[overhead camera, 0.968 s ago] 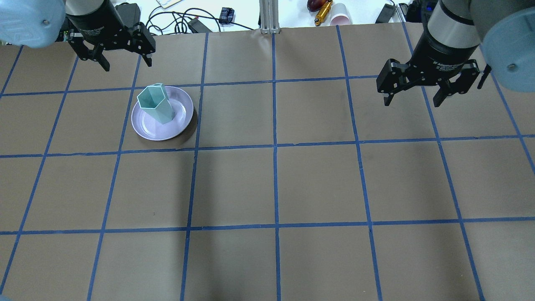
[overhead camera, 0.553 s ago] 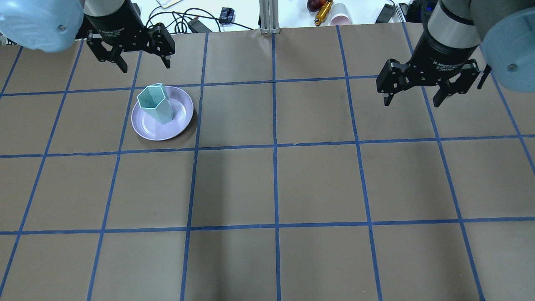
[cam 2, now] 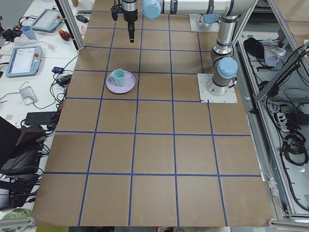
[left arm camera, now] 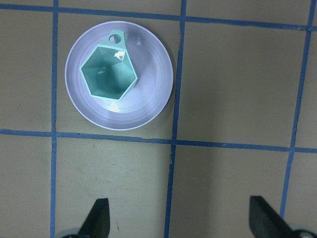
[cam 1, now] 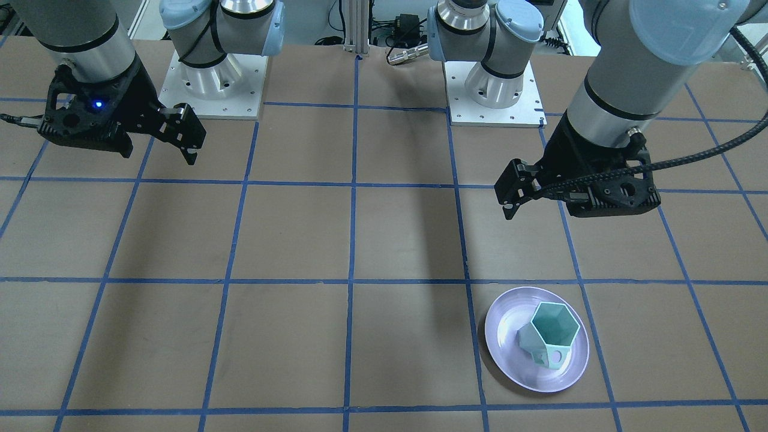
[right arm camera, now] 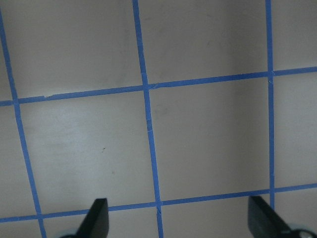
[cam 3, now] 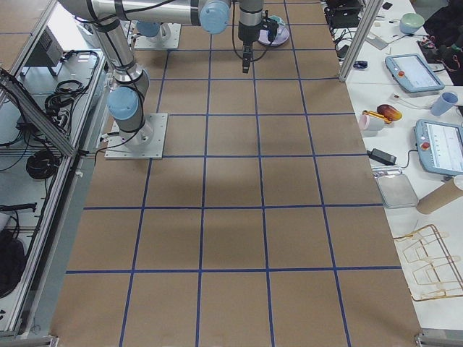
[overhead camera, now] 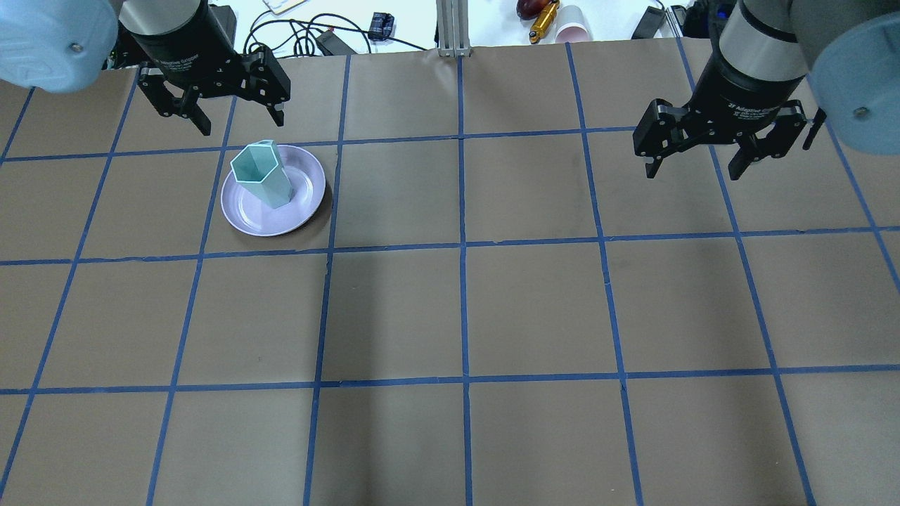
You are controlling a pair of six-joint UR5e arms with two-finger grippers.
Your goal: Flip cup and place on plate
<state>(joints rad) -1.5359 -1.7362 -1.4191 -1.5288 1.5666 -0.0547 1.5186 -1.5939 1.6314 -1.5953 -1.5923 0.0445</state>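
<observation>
At the left of the worktop (overhead camera: 464, 316), the left claw (overhead camera: 242, 125) is hovering with jaws spread and empty, just beyond the plate (overhead camera: 256, 218). The cup (overhead camera: 261, 172) is standing upright on that plate, mouth up. Judgement: flip and placement are looking complete. The step in hand is retreat, calling only for clearing away without clipping the cup. At the right, well apart, the right claw (overhead camera: 695, 173) is hanging open, holding nothing.

a pale mint cup (overhead camera: 261, 171), teal inside, is seen on a glossy lavender plate (overhead camera: 304, 204); the brown table (overhead camera: 534, 309) around the plate is gridded with blue tape.
</observation>
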